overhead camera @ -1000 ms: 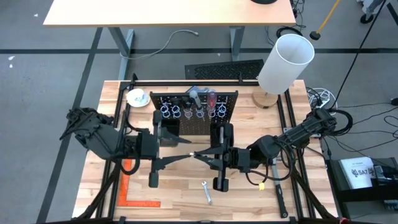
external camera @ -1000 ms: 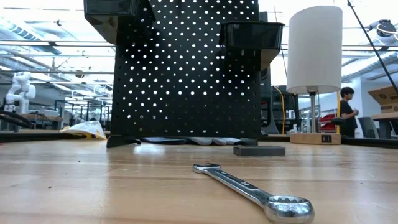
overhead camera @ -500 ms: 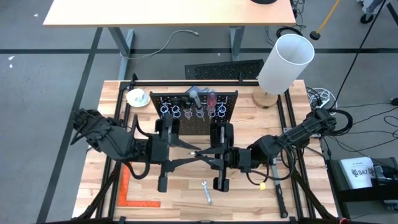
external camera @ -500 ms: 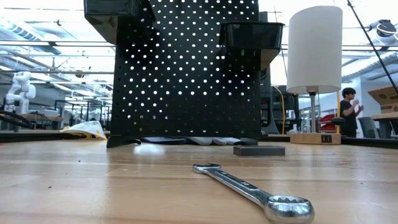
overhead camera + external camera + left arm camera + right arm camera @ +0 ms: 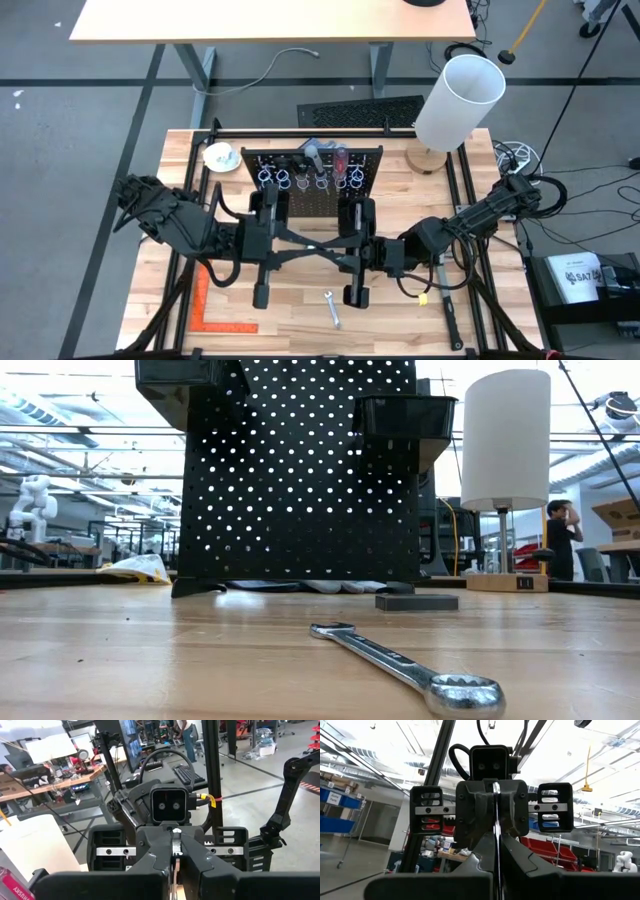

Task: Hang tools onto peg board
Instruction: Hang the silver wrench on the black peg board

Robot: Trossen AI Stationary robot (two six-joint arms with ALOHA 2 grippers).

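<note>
Before the peg board [image 5: 312, 178], both grippers' jaws pinch one wrench [image 5: 175, 851] (thin, silver).

One camera hangs over the desk [image 5: 300, 300], looking straight down on the peg board [image 5: 312, 172]. A second sits at desk level, close to a wrench [image 5: 400, 665], facing that board. The two wrist cameras face each other closely, in front of the board.
</note>
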